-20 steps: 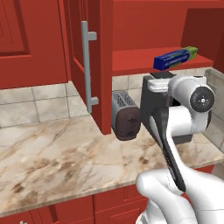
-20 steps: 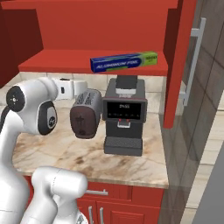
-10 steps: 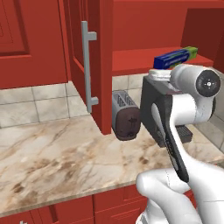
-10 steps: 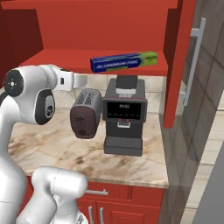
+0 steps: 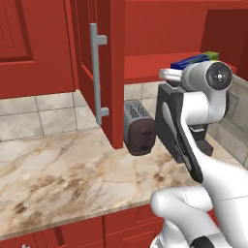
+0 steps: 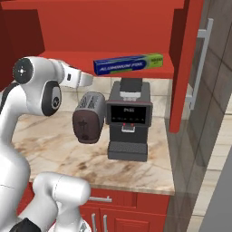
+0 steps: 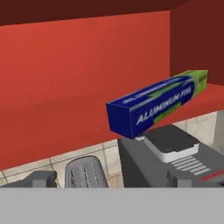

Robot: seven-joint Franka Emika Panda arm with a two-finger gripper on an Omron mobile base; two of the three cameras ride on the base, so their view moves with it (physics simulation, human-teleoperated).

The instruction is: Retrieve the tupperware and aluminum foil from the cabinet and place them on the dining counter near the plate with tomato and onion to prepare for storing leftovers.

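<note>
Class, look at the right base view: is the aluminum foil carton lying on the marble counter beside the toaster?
No, the aluminum foil lies on the red shelf of the cabinet, above the toaster and coffee machine.

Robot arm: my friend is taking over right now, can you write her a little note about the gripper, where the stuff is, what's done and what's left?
Gripper: open, holding nothing, raised toward the cabinet shelf.
Aluminum foil: lying on the shelf near its front edge, above the coffee machine, not touched yet.
Cabinet door: swung open.
Toaster: stands on the counter beside the coffee machine.
Tupperware, plate and dining counter: I can't place them from these views.
Done: cabinet opened, arm lifted to shelf height.
Left: grab the foil, carry it to the dining counter by the plate, and place the tupperware there too.
</note>
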